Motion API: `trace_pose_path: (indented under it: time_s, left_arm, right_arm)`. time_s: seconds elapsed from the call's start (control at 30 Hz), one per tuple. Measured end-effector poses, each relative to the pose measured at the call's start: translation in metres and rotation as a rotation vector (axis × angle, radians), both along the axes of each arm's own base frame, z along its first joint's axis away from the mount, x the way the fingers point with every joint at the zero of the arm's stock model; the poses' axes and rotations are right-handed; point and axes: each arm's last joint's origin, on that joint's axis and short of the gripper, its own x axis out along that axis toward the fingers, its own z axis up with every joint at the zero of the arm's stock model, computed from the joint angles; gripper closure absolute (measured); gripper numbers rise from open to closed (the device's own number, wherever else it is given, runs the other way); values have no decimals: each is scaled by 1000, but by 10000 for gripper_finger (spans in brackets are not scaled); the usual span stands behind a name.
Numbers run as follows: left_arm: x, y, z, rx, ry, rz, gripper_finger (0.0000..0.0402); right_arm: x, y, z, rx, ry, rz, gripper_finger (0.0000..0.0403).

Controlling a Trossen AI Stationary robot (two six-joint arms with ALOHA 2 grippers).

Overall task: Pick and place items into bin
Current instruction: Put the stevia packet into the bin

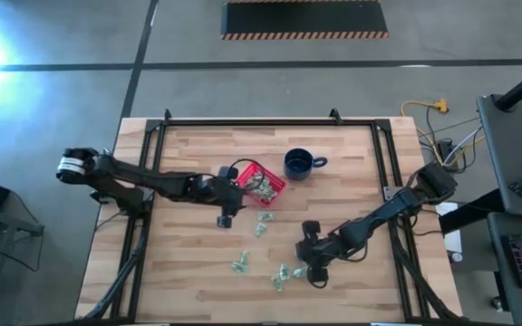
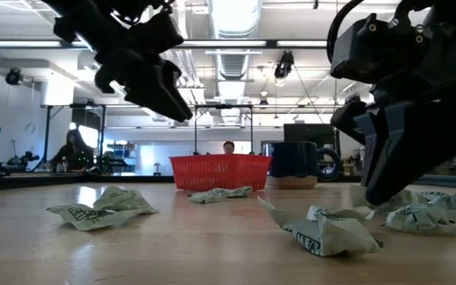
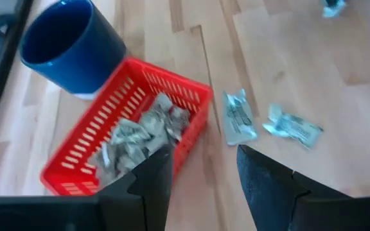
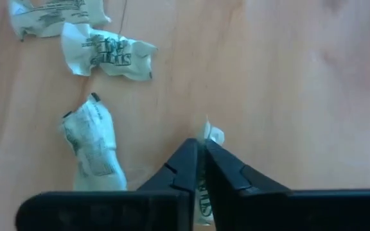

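Since crinkled pale green-and-white wrapped piece (image 4: 204, 192) looks light, soft: you keep right gripper (image 4: 201, 168) fingers clamped mid-wrapper; left gripper (image 3: 201, 176) fingers apart near red plastic basket (image 3: 76, 151).

Bin (image 1: 263, 182) left of mug (image 1: 298, 164); loose items (image 1: 280, 276) nearer the front

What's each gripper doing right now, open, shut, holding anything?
Left gripper: open, empty, beside the red bin.
Right gripper: shut on a wrapped piece, down at the table.
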Motion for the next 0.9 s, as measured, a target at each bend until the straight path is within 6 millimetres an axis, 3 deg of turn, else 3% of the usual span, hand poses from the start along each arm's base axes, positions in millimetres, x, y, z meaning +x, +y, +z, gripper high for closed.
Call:
trace_pose_path:
  time_s: [0.3, 0.57, 0.9]
  left_arm:
    - [-18, -9, 8, -66, 62, 29, 244]
    - [-27, -26, 10, -148, 89, -12, 244]
    - [-28, -54, -5, -258, 191, -131, 244]
  right_arm:
    - [6, -8, 17, -235, -143, -42, 394]
    - [28, -33, 36, -579, -294, -196, 394]
    - [66, -94, 54, -521, -423, -184, 394]
